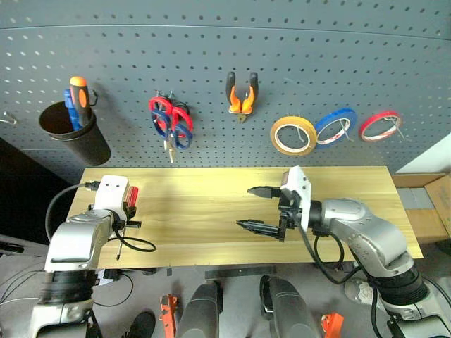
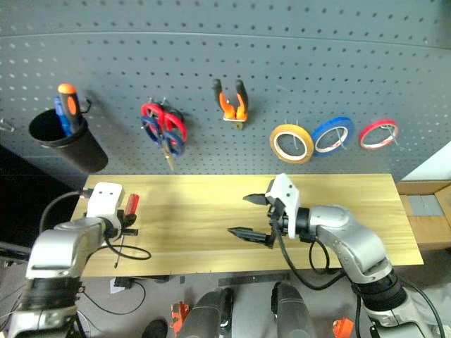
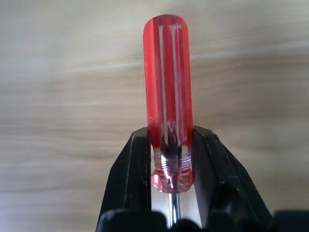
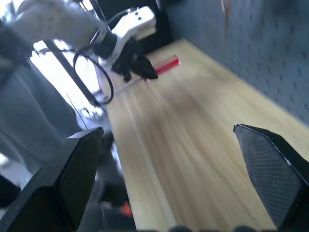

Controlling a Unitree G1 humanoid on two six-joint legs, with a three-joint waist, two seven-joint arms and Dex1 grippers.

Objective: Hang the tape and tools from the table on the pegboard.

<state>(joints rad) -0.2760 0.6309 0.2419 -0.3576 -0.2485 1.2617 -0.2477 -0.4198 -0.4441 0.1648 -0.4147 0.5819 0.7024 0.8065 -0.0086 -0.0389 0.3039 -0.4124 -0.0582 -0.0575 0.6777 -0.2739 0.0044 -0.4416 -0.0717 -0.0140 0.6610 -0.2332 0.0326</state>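
From the head camera, you see the left gripper (image 1: 131,210) clamped on the red-handled screwdriver (image 1: 132,195) at the left end of the tabletop (image 1: 211,190). Its handle points forward toward the pegboard (image 1: 225,49), its thin shaft back toward the tabletop's near edge, so the long axis runs front to back. The yellow tape (image 1: 294,135), the pliers (image 1: 241,94) and the blue-handled scissors (image 1: 176,130) already hang on the pegboard, so I judge this the last tool. The right gripper (image 1: 258,208) hovers over the middle of the tabletop, jaws wide and empty, likely waiting.

In the left wrist view, both fingers (image 3: 133,169) pinch the clear red handle near its collar, leaving most of it free ahead.

In the right wrist view, you see the left gripper (image 4: 140,67) across the tabletop, the screwdriver (image 4: 166,65) pointing at the pegboard.
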